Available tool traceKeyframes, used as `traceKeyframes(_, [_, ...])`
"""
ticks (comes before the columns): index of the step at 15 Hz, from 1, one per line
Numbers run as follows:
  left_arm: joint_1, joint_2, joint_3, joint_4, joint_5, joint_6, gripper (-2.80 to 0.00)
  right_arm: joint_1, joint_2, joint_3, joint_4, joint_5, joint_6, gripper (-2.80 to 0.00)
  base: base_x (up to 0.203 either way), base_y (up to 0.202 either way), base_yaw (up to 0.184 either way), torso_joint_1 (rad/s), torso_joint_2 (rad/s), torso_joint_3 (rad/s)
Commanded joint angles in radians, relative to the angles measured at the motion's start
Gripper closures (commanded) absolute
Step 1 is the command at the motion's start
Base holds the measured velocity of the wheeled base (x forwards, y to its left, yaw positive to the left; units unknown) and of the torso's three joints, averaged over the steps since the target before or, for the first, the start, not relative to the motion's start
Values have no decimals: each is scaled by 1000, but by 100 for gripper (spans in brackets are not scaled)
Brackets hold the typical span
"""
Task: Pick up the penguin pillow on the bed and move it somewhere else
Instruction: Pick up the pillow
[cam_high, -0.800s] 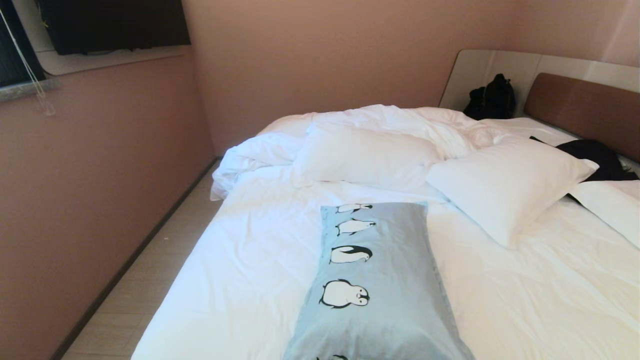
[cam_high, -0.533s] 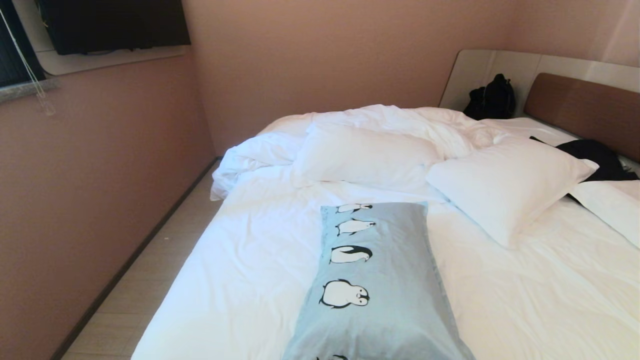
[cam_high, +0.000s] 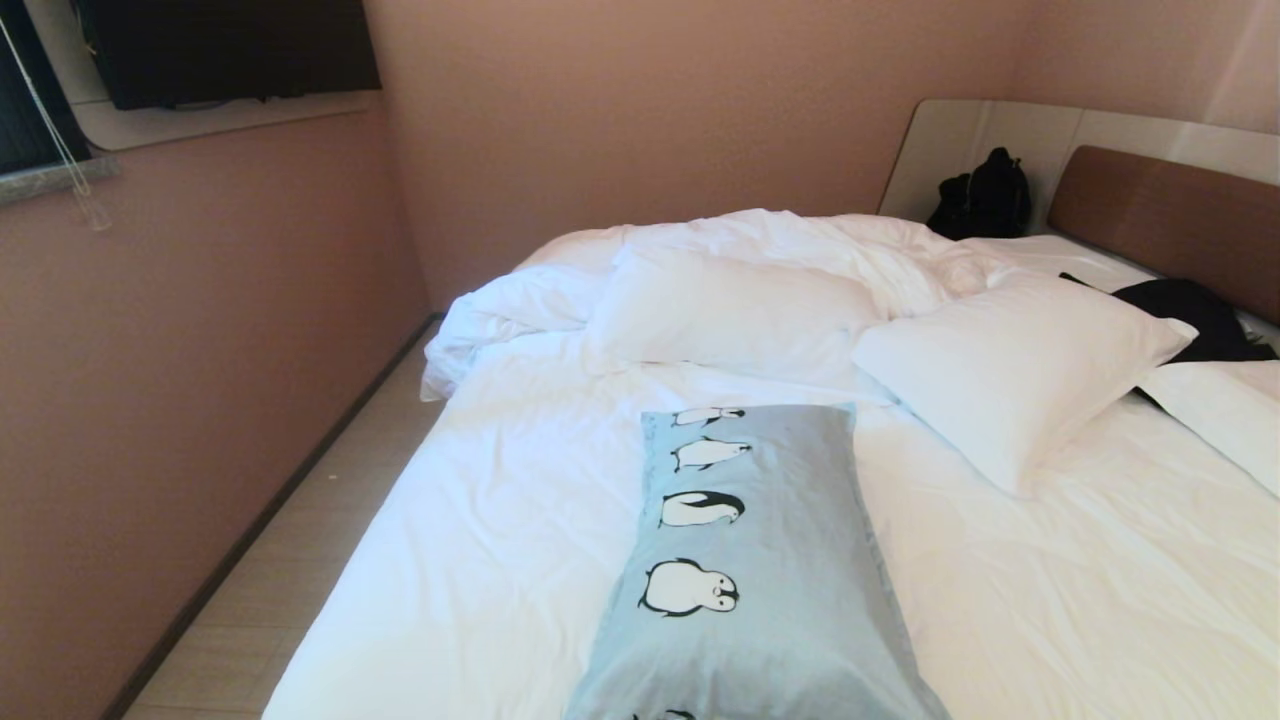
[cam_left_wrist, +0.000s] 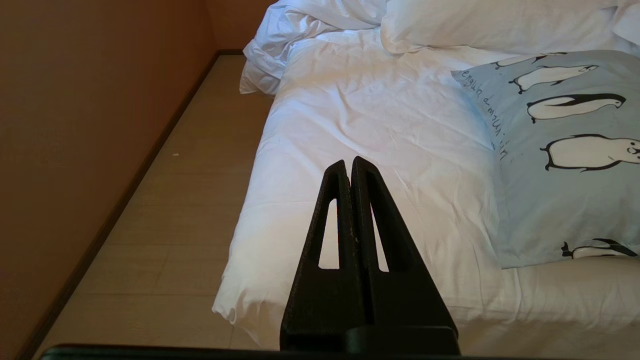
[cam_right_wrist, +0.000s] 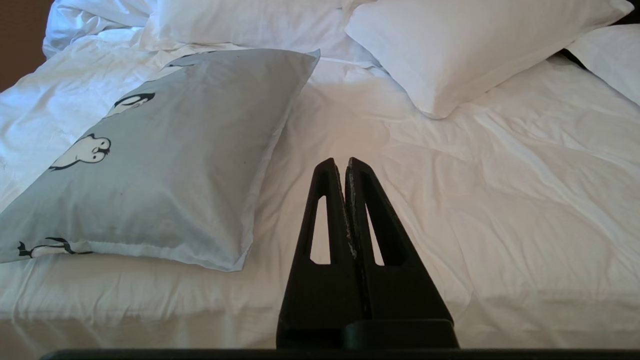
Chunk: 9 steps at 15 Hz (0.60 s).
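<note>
Your penguin pillow (cam_high: 760, 570) is a long, pale blue rectangle with a row of black-and-white penguins running down one long edge. It lies flat on the white sheet of the bed (cam_high: 480, 560), lengthwise from the head view's center down to 6 o'clock, where the frame cuts off its near end.

At 12 o'clock from it a plain white pillow (cam_high: 730, 310) rests against the bunched duvet (cam_high: 800, 240), and at 2 o'clock a second white pillow (cam_high: 1010, 370) lies angled, near the blue one's far corner. Only the head view gives you the brown headboard (cam_high: 1170, 220) at 2 o'clock, the black bag (cam_high: 985, 195) beside it, and a dark garment (cam_high: 1195, 315) behind the second pillow. Neither arm shows there.

The left wrist view adds what the head view lacks: a line of handwritten-style text along the penguin pillow's (cam_left_wrist: 565, 150) edge, plus the bed's near corner. The right wrist view shows the penguin pillow's (cam_right_wrist: 165, 160) plain side and its hemmed near corner.

Your left gripper (cam_left_wrist: 349, 165) has its fingers pressed together with nothing between them, poised over the sheet beside the pillow and not touching it. Your right gripper (cam_right_wrist: 343, 167) is likewise fully closed and empty, above bare sheet on the pillow's other side.
</note>
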Motion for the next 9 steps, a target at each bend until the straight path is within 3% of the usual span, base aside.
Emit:
traceKeyframes(1, [0,0,0,-1,0,0,0,0,0,0,4,2,-5,0,0,0,0,0,0,0])
traceKeyframes(5, [0,0,0,-1,0,0,0,0,2,-38,20,5,-19,0,0,0,0,0,0,0])
traceKeyframes(9, [0,0,0,-1,0,0,0,0,140,-208,120,45,-16,0,0,0,0,0,0,0])
